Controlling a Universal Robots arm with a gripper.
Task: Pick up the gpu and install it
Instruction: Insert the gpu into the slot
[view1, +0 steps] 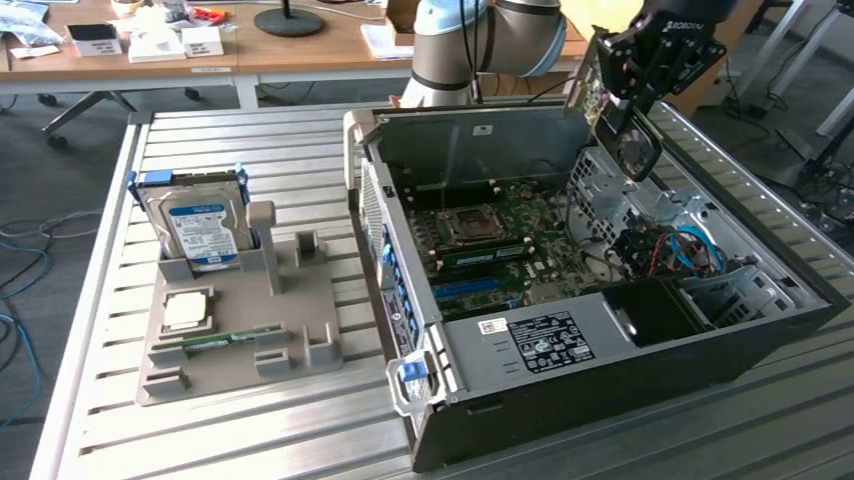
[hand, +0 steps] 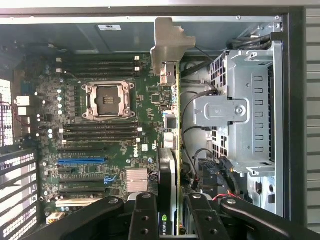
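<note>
While the arm (view1: 481, 35) reaches in from the far side of the slatted metal surface (view1: 240, 440), you see the open computer case (view1: 601, 390) lying on its side, its motherboard (view1: 494, 250) exposed.

The exterior view gives you the wider layout. A grey holder (view1: 234, 330) sits on the surface toward that view's left, well apart from the case. A hard drive (view1: 200, 225) with a blue label stands upright in it.

From the same angle, the claw (view1: 630, 105) points downward over the far corner of the case, toward that view's right. It is clamped on the gpu (view1: 638, 150). The card hangs on edge beneath it, above the case's rim, with its round black fan facing the camera.

The wrist view gives you the look straight down into the case. From here the gpu shows edge-on as a thin green line with a black cooler on one side. It runs between the motherboard and the grey drive cage (hand: 245, 120).

The card's silver bracket (hand: 167, 42) lies at the end farthest from the claw, close to the case wall. The black fingers (hand: 144, 215) press in on both faces of the card. The empty processor socket (hand: 107, 100) and a blue slot (hand: 82, 161) lie off to one side. You can tell from the exterior view that the card's lower edge is clear of the board.
</note>
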